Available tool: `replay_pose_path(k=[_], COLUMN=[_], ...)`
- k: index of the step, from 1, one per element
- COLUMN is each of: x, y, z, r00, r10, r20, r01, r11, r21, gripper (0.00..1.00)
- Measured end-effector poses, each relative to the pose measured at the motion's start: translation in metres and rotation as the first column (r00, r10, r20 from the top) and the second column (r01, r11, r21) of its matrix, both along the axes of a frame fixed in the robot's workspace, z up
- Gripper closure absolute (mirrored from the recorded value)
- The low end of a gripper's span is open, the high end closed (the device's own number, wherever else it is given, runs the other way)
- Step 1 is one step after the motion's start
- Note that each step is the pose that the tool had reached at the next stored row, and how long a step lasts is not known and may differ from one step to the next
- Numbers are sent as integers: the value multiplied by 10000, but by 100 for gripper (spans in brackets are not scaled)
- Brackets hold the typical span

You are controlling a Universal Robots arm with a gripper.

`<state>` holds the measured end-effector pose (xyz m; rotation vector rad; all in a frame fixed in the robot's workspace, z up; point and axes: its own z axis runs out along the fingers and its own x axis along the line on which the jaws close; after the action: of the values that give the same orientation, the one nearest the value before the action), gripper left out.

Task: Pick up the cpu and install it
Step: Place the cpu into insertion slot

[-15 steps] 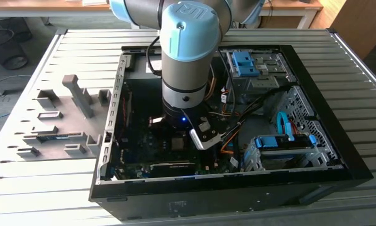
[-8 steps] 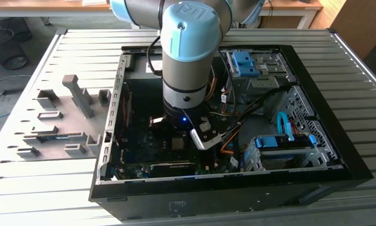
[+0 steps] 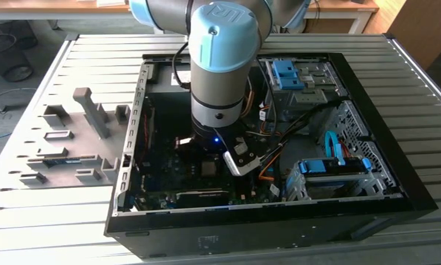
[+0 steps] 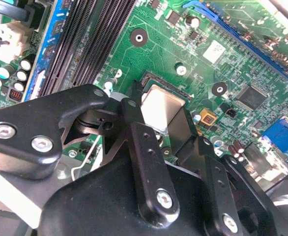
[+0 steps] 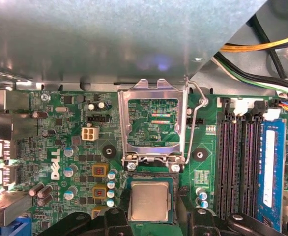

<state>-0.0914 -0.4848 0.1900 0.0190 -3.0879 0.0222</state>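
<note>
1. cpu (image 5: 150,199) lies flat in the socket (image 5: 151,177), metal lid up, and looks level and seated.
2. The gripper (image 4: 158,112) is clenched on 2 opposite edges of the cpu, probably to keep it square to the socket.
3. The load plate (image 5: 153,120) stands swung back beyond the socket, with its lever (image 5: 197,118) unlatched beside it, so the socket is open from above.
4. The cpu is near-square, with no marked long axis. Its edges run parallel to the socket frame and to the memory slots (image 5: 237,162) beside the socket.
</note>
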Motion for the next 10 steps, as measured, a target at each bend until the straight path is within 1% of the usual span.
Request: replay_pose_path(k=[10], x=[17], y=[-2], z=[0], r00=[10000], r10=[1], r20=[-5], r01=[-1], r11=[10000], r21=[-1], gripper=[52])
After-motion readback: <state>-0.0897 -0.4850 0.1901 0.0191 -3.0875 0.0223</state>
